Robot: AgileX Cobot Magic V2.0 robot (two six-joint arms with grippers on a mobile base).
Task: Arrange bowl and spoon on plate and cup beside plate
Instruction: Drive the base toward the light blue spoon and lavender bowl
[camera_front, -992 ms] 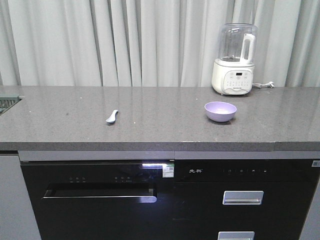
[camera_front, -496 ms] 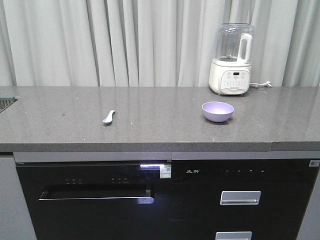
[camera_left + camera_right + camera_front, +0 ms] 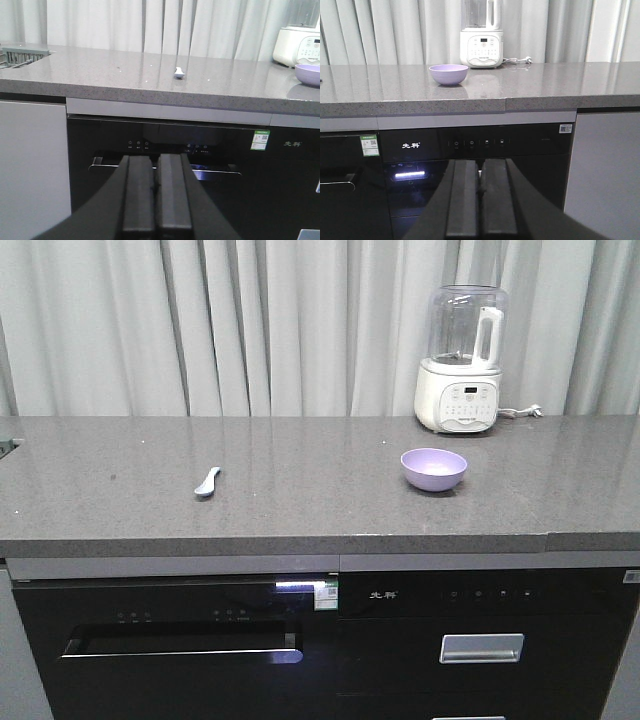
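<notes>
— Down low, facing the black appliance doors (image 3: 100, 145): left gripper (image 3: 156, 200), closed right up, pads flush against each other, holding nothing.

— And on the other side?

— Much the same for right gripper (image 3: 481, 200). Pinched closed, empty, pointed at a dark control panel (image 3: 475, 143) just under the counter's front edge.

— Up onto the counter (image 3: 300, 510), then. Where to look for the spoon (image 3: 208, 481)?

— Left of the middle, about halfway between front edge and back edge. Lying flat, scoop end toward the front, handle angled back and a little right. Touching nothing.

— And the bowl (image 3: 433, 468)?

— Right of the middle, about as far back as the spoon and well apart from it. Upright, open side up, resting directly on the grey stone.

— Anything farther back?

— Behind the bowl and slightly right, near the back edge: white blender (image 3: 460, 360) with a clear jug on top, cord (image 3: 522, 412) trailing off to the right. Over at the far left edge, part of a grey rack (image 3: 20, 54), too cut off to say more. Beyond the back edge, pale curtains (image 3: 250, 330) hanging in folds across the whole width.
</notes>
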